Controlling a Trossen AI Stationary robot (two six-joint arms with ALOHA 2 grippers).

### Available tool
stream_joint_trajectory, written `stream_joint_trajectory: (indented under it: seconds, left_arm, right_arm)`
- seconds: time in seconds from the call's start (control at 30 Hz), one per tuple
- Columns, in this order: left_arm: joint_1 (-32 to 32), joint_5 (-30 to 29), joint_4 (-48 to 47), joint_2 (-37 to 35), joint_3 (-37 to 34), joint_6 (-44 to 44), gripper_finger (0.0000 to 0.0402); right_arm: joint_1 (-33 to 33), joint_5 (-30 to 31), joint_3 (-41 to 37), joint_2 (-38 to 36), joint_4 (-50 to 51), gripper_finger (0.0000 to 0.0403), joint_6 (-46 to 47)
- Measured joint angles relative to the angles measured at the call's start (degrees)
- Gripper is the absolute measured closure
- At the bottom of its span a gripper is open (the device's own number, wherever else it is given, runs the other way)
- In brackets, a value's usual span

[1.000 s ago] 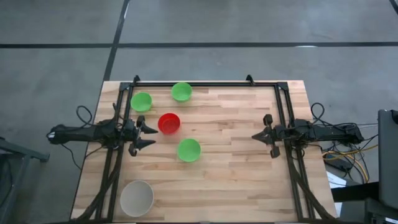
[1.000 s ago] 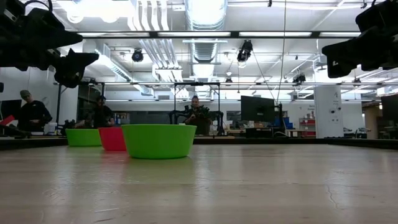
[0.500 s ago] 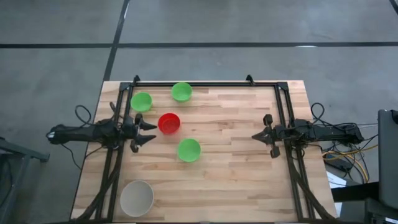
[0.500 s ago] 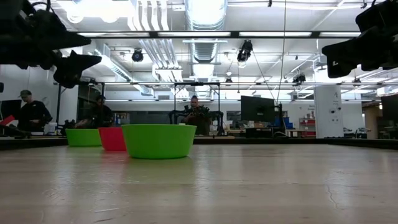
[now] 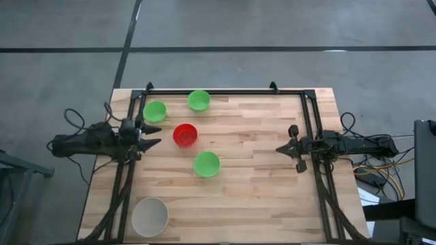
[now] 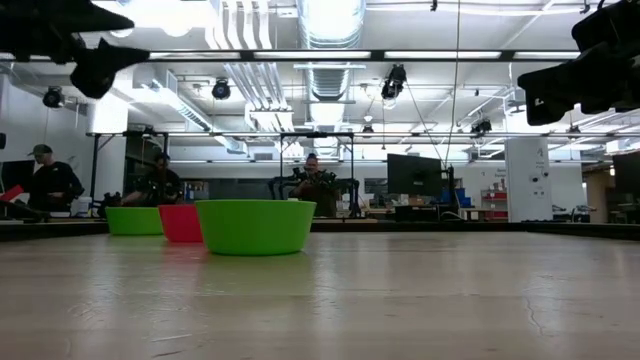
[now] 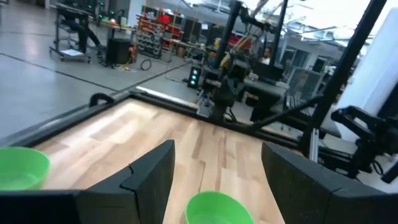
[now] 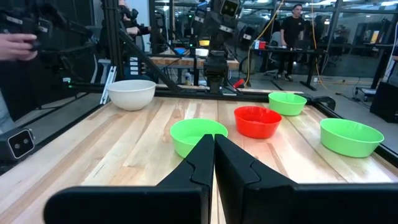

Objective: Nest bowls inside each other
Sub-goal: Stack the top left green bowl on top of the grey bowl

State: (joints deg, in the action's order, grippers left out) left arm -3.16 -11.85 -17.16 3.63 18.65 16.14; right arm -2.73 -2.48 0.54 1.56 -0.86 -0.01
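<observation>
High view: L gripper fingers apart, empty, at table's left edge, just left of red bowl | R gripper pinched closed, empty, at right edge | 3 green bowls around red, all separate | cream bowl alone, near-left corner

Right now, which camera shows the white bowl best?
The high view: the white bowl shows whole from above, alone at a table corner. The right wrist view shows its side, farther off. The low and left wrist views miss it.
</observation>
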Motion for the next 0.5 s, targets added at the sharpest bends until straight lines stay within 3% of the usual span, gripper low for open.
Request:
stream_joint_trajectory:
  seconds: [0.5]
  left_arm:
    - [0.0, -8.5, -19.9, 15.2, 21.0, 0.6, 0.0156]
  right_arm:
    - [0.0, 0.0, 0.0, 0.0, 0.0, 0.0394, 0.0]
